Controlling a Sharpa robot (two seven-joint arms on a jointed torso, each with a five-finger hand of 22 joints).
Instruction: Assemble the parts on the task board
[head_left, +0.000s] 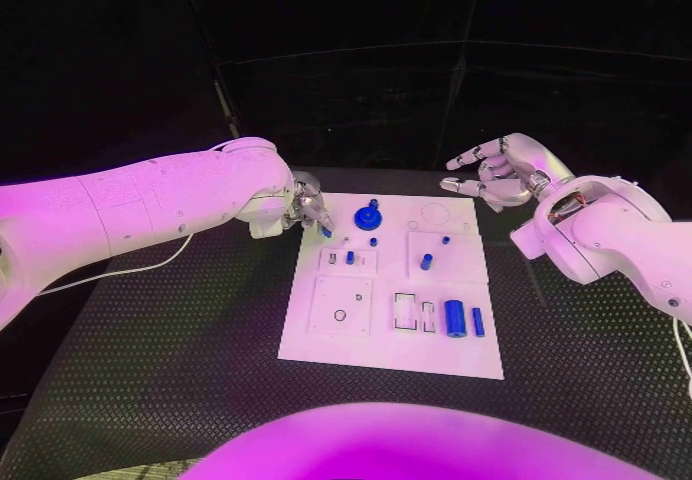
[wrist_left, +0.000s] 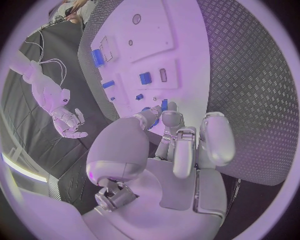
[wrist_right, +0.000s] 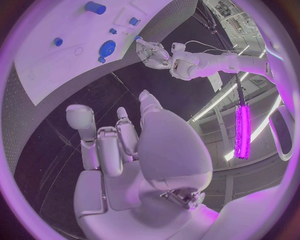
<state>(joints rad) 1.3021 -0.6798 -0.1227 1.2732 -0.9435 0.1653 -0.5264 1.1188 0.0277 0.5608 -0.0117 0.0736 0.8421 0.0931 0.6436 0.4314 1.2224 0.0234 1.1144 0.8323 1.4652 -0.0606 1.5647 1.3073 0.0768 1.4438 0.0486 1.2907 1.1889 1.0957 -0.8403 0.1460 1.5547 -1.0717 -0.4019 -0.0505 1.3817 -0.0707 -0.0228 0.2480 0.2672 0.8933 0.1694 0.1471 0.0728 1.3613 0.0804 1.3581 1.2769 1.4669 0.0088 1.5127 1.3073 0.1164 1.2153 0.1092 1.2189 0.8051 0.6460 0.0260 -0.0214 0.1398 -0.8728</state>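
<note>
The white task board (head_left: 389, 345) lies mid-table with blue parts on it: a round knob (head_left: 368, 216), a large cylinder (head_left: 456, 318) and several small pegs. At the board's far left corner, my left hand (head_left: 304, 207) pinches a small blue part (head_left: 326, 232) between its fingertips; the left wrist view shows that part (wrist_left: 164, 104) at the fingertips (wrist_left: 170, 109). My right hand (head_left: 498, 172) hovers beyond the board's far right corner, fingers spread, holding nothing. The right wrist view shows its palm (wrist_right: 125, 145), the knob (wrist_right: 107, 48) and the left hand (wrist_right: 153, 52).
The black ribbed table (head_left: 159, 370) surrounds the board. A white cable (head_left: 130, 270) hangs under my left arm. Rectangular recesses (head_left: 405, 312) and a ring outline (head_left: 434, 213) mark the board.
</note>
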